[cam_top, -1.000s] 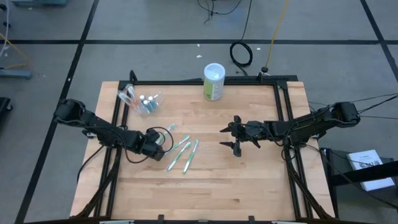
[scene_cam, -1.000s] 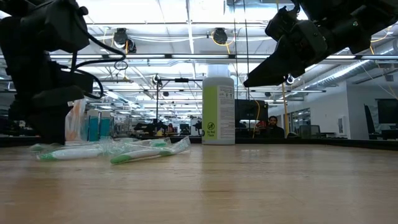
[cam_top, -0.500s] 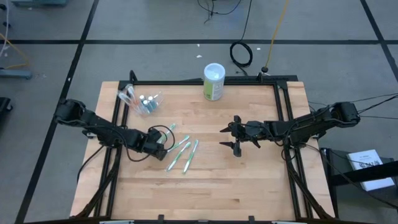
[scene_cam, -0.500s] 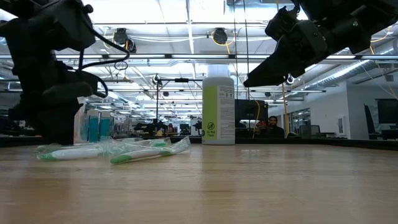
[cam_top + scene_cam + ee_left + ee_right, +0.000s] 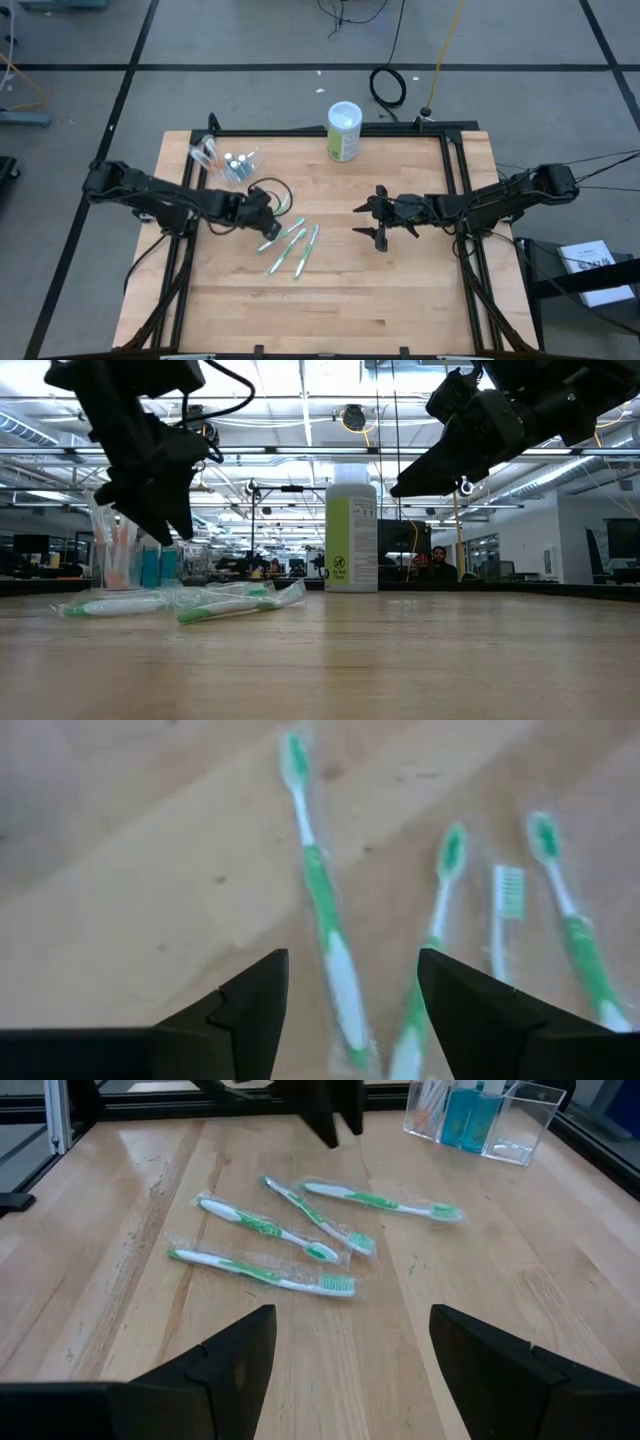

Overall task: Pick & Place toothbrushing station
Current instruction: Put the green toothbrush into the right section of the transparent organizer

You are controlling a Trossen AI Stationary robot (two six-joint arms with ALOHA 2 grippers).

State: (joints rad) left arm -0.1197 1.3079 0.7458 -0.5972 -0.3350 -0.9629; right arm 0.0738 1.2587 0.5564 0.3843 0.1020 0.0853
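Note:
The toothbrushing station, a small clear cup (image 5: 228,162) holding teal tubes and pinkish brushes (image 5: 470,1110), stands at the table's far left. Several wrapped green-and-white toothbrushes (image 5: 292,245) lie flat on the wood to its near right. My left gripper (image 5: 350,960) hangs open above the leftmost toothbrush (image 5: 325,910), well clear of the table in the low view (image 5: 170,510), and touches nothing. My right gripper (image 5: 375,220) hovers open right of the table's middle, with nothing between its fingers (image 5: 350,1315).
A bigger green-and-white canister (image 5: 343,131) stands upright at the far edge, middle. Black frame rails (image 5: 455,180) run along the table's sides. Bare wood lies toward the near edge. A person (image 5: 437,560) sits far off in the room beyond the table.
My left gripper has opened and let go of a toothbrush, which now lies flat on the table beside the others. The gripper has then risen and gone toward the far edge, nearer the cup. My right arm has kept still.

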